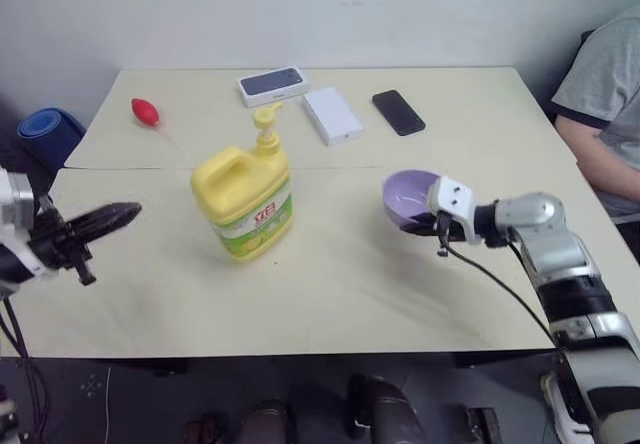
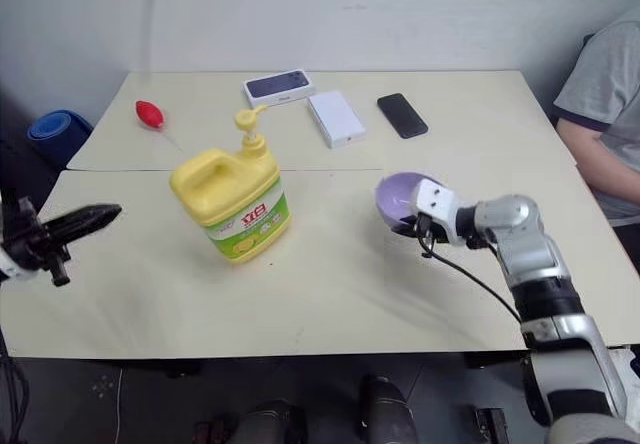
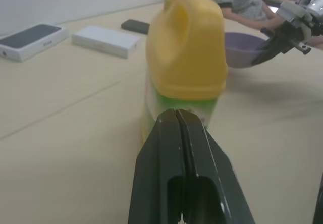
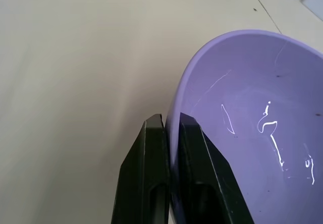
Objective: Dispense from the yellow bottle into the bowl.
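The yellow bottle (image 1: 245,200) stands upright near the table's middle, its pump top (image 1: 266,124) above the handle. To its right the lavender bowl (image 1: 409,200) hangs tilted just above the table, and my right gripper (image 4: 171,125) is shut on its rim, one finger inside and one outside. White streaks lie inside the bowl (image 4: 262,133). My left gripper (image 1: 118,214) is shut and empty at the table's left edge, pointing level toward the bottle (image 3: 186,52) with a wide gap between them.
At the back of the table (image 1: 330,294) lie a red bulb (image 1: 145,112), a boxed phone (image 1: 272,85), a white box (image 1: 331,115) and a black phone (image 1: 398,112). A person's arm (image 1: 600,134) rests at the right edge. A blue roll (image 1: 47,132) sits off the left side.
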Robot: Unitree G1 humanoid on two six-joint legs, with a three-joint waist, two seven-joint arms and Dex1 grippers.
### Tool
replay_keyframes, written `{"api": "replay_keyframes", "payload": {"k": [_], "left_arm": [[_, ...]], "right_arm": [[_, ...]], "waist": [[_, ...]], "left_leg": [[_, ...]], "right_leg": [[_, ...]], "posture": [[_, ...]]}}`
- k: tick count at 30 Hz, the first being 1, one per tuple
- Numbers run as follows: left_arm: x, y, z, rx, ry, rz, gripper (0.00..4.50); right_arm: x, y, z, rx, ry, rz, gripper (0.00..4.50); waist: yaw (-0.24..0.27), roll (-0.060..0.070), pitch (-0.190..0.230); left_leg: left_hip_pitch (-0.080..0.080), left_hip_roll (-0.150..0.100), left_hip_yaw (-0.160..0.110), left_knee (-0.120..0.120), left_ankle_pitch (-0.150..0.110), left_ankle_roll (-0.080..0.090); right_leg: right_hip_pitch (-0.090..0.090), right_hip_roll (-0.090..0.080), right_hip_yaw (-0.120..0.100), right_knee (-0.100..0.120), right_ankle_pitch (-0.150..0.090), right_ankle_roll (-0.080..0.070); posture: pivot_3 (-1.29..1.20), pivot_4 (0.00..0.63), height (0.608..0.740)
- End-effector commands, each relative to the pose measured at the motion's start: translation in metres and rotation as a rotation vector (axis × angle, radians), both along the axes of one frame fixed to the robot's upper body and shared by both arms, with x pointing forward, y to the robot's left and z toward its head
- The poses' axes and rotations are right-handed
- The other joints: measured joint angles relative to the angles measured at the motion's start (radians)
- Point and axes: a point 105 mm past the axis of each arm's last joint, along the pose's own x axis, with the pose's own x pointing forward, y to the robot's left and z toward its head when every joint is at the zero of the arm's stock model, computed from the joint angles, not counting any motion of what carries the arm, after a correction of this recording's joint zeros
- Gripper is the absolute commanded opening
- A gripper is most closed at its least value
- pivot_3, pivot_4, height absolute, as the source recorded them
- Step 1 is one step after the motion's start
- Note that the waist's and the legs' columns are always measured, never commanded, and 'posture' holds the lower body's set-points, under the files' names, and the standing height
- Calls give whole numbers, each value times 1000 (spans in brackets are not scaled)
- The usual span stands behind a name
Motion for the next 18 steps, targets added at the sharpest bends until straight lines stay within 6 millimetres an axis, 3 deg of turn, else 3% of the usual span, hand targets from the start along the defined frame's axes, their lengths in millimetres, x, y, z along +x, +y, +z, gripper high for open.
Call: {"api": "replay_keyframes", "payload": {"k": [1, 9, 10, 12, 15, 18], "left_arm": [[-7, -14, -3, 21, -48, -12, 14], [-18, -53, -37, -10, 8, -95, 14], [-18, -53, -41, -13, 18, -93, 0], [-18, -51, -45, -14, 20, -78, 0], [-19, -46, -46, -16, 38, -43, 621], [-26, -43, -51, 22, 66, -38, 1535]], "right_arm": [[0, -25, 5, -15, -119, -92, 0], [-5, -60, -28, 114, -81, -247, 0], [-5, -65, -26, 152, -91, -270, 627], [-7, -69, -21, 188, -108, -269, 1190], [-17, -72, -9, 227, -129, -208, 2246], [-34, -72, 6, 280, -134, -113, 3327]], "waist": [[2, 0, 0], [0, 0, 0], [0, 0, 0], [0, 0, 0], [0, 0, 0], [2, 0, 0]], "left_leg": [[0, 0, 0, 0, 0, 0], [3, 0, 0, -1, 0, 0], [3, 0, 0, -1, 0, 0], [5, 0, 0, -1, 0, 0], [7, 0, 0, -1, 0, 0], [8, 0, 0, -2, -1, 2]], "right_leg": [[0, -1, 0, 0, 0, 0], [3, -4, -1, -1, 0, 0], [4, -4, -1, -1, 0, 0], [5, -2, -1, -1, 0, 0], [7, -1, 0, -1, 0, 0], [9, -5, 0, -2, 0, 0]], "posture": [[0, 150, 740], [0, 150, 740], [0, 150, 740], [0, 150, 740], [0, 150, 740], [0, 150, 740]]}}
